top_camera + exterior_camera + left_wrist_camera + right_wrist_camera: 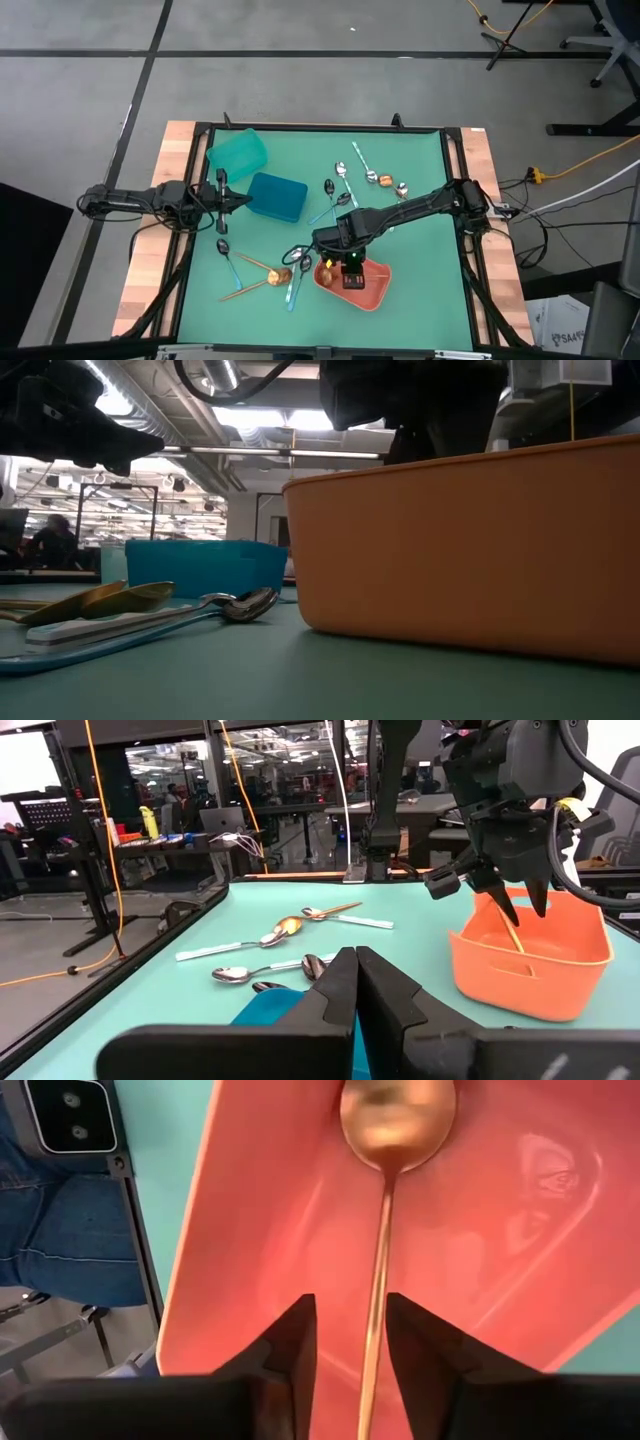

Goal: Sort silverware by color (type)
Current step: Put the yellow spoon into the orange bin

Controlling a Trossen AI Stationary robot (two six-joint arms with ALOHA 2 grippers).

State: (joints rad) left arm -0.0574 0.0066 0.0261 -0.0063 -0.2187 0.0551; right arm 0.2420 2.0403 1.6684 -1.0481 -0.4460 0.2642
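From above, the right gripper [351, 268] hangs over the coral bin [375, 290] at lower centre; a blue bin [277, 196] and teal bin [237, 152] sit upper left, spoons [375, 178] scattered between. At table height, the coral bin's wall [470, 550] fills the right, silver and gold spoons [235, 603] at left. The right wrist view shows parted fingers [295, 1342] flanking a copper-gold spoon [395, 1120] inside the bin. The left gripper [355, 982], fingers pressed together, faces across.
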